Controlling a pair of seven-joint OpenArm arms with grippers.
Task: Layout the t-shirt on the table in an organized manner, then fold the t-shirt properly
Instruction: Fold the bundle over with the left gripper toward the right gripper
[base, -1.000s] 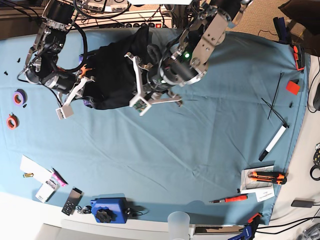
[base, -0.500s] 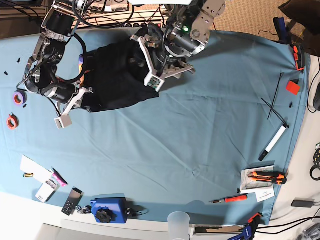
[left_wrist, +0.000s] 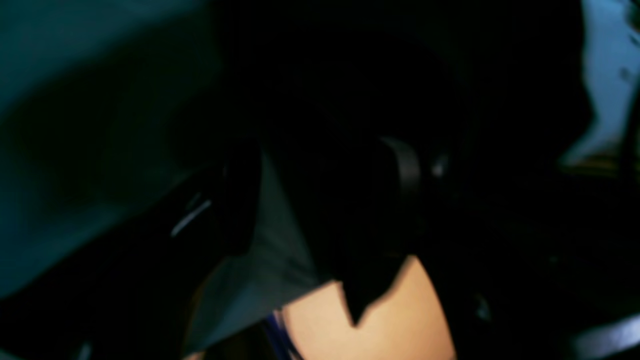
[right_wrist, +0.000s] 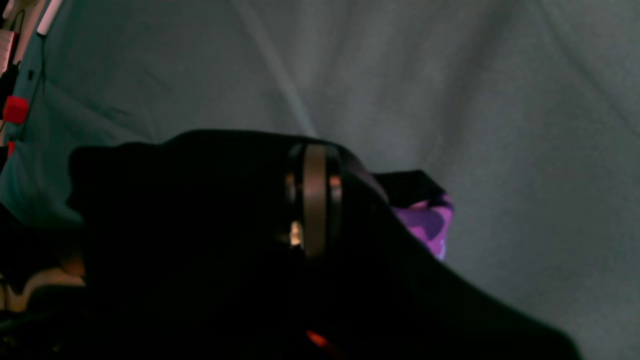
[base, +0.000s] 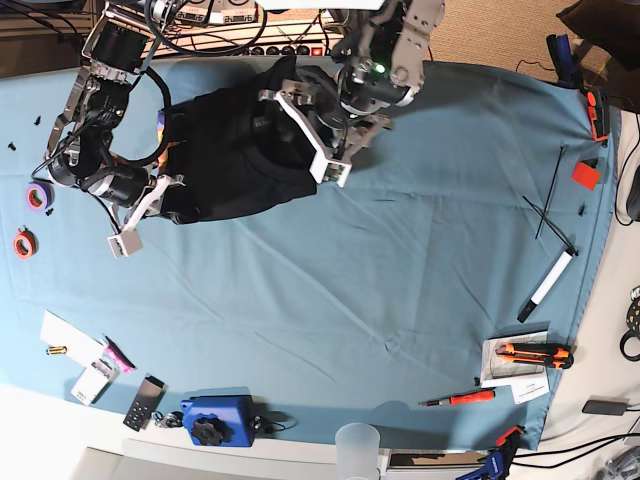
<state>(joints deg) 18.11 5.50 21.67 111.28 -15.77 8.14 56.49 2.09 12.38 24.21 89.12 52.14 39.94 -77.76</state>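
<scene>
My right gripper (base: 160, 195) clamps the t-shirt (base: 225, 160) hem to anchor it; left gripper (base: 305, 130) released (shirt bunched on worktop (base: 380, 300))

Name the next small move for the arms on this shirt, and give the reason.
Probably close the left gripper on the near hem of the t-shirt and draw it out: its jaws stand open over fabric bunched at the far edge of the table, while the right gripper is shut on the other side.
</scene>
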